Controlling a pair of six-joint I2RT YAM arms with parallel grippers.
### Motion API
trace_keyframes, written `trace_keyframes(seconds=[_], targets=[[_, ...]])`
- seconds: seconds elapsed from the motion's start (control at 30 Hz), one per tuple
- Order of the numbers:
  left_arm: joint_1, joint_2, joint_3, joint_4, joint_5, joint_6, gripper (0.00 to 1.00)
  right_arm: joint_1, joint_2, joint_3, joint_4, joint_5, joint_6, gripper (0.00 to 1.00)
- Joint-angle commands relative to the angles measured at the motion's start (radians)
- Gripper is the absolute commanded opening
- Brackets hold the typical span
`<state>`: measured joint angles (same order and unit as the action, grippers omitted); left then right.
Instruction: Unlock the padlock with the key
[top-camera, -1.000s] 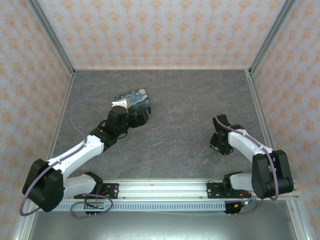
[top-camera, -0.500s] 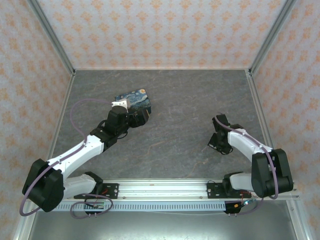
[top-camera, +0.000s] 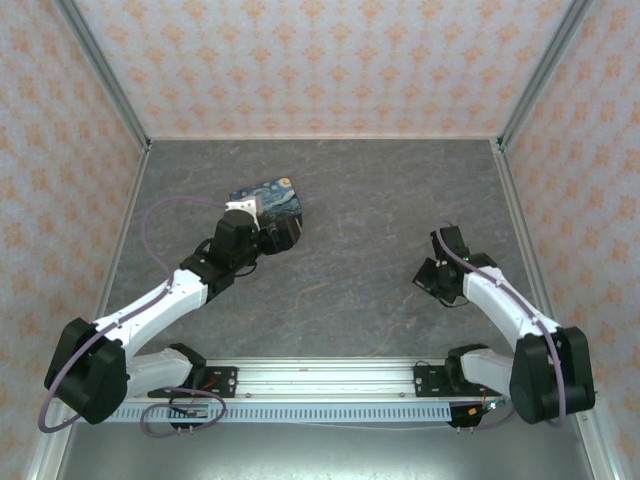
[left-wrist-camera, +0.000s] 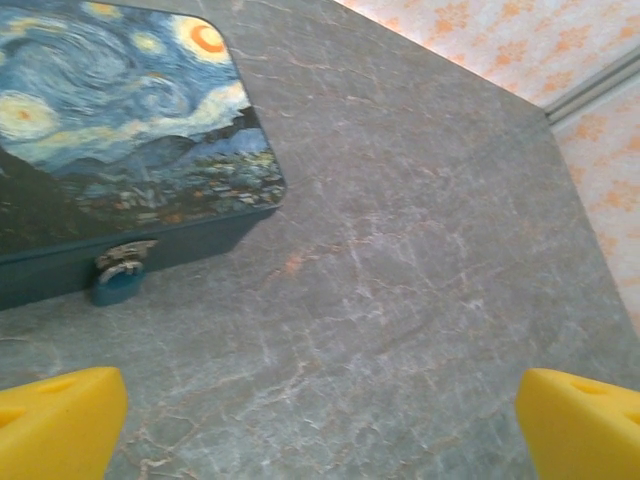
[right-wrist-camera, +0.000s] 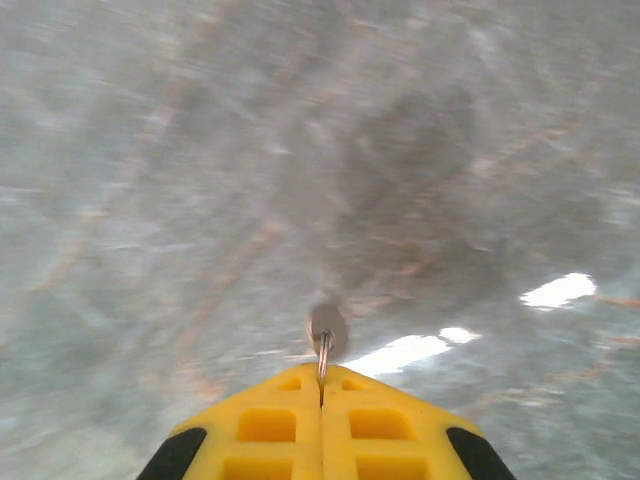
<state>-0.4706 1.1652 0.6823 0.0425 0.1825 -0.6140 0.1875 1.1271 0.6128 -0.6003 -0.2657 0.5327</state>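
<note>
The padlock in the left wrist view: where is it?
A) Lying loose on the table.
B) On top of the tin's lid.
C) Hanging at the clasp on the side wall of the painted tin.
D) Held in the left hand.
C: the padlock hangs from the metal clasp on the side wall of the painted tin, and the open left hand is apart from it.

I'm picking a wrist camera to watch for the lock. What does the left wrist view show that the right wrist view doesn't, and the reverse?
Left wrist view: the starry-print tin with the teal padlock hanging at its front side, and the left pincer wide open. Right wrist view: the right pincer shut on a small metal key poking out past its tips, with the picture blurred. Shared: the grey marbled table and yellow fingers.
</note>
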Motion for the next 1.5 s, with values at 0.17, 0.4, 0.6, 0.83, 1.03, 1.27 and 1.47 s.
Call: trace_keyframes(seconds=[0.17, 0.4, 0.6, 0.83, 1.03, 1.27, 1.47], targets=[[-0.039, -0.024, 0.046, 0.102, 0.177, -0.153, 0.94, 0.018, -0.177, -0.061, 0.411, -0.277, 0.181, 0.0], [-0.064, -0.025, 0.075, 0.118, 0.195, -0.269, 0.9, 0.018, -0.162, 0.019, 0.343, -0.372, 0.113, 0.0], [-0.065, 0.063, 0.126, 0.16, 0.282, -0.53, 0.83, 0.03, -0.159, 0.03, 0.473, -0.496, 0.086, 0.0], [-0.088, 0.092, 0.171, 0.263, 0.315, -0.475, 0.79, 0.103, -0.115, 0.1, 0.579, -0.577, 0.121, 0.0], [-0.094, 0.045, 0.156, 0.347, 0.296, -0.26, 0.79, 0.153, -0.067, 0.199, 0.607, -0.578, 0.214, 0.0], [-0.113, -0.024, 0.127, 0.411, 0.355, 0.15, 0.81, 0.171, -0.036, 0.351, 0.594, -0.645, 0.293, 0.0], [-0.181, -0.065, 0.073, 0.424, 0.39, 0.602, 0.82, 0.191, -0.015, 0.466, 0.455, -0.707, 0.257, 0.0]])
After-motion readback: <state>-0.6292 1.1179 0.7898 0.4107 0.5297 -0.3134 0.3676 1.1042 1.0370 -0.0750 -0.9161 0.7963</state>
